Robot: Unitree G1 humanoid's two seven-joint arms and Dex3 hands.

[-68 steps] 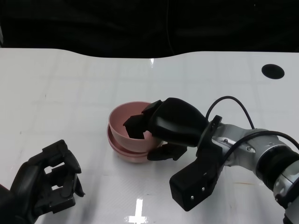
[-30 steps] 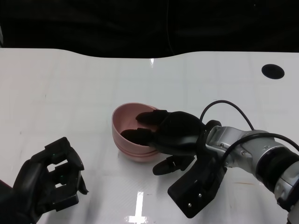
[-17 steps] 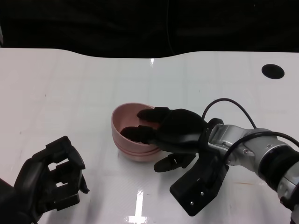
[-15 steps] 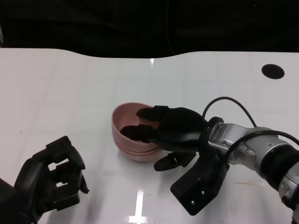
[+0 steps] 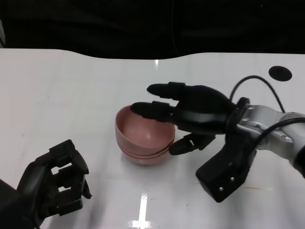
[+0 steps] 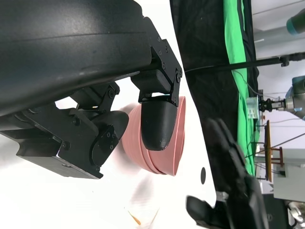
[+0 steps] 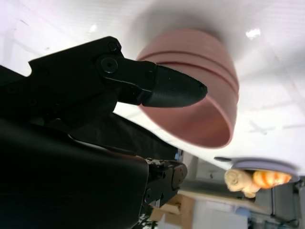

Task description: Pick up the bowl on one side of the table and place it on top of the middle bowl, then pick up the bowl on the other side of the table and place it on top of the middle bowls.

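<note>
- Since the earlier frames: right hand (image 5: 190, 114) had lifted off the bowls (image 5: 144, 138) and drawn back toward the robot's right; its fingers, which had lain inside the top bowl, were out above the rim.
- Bowls: pink, nested into one stack near the middle of the white table (image 5: 71, 86); three rim lines showed in the wrist views (image 7: 200, 95), so all three looked stacked. Stack upright, mouth up, nothing inside.
- Right hand: spread, holding nothing; fingertips (image 5: 143, 109) hung over the far-right part of the rim, apparently clear of it, though contact could not be ruled out from the head view. Lower digit sat just beside the stack's right wall.
- Left hand (image 5: 52, 188): low at the near left, well apart from the stack, fingers curled in on nothing. In its wrist view (image 6: 157, 119) a fingertip overlapped the stack only by line of sight.
- Key relation: stack lay to the left of the right hand and slightly nearer the robot; right hand much the nearer of the two. A round stack has no long axis to align with.
- Judgement: both placements appeared done; only withdrawing the right hand seemed left.
- Other: dark round hole (image 5: 279, 72) at the table's far right.
</note>
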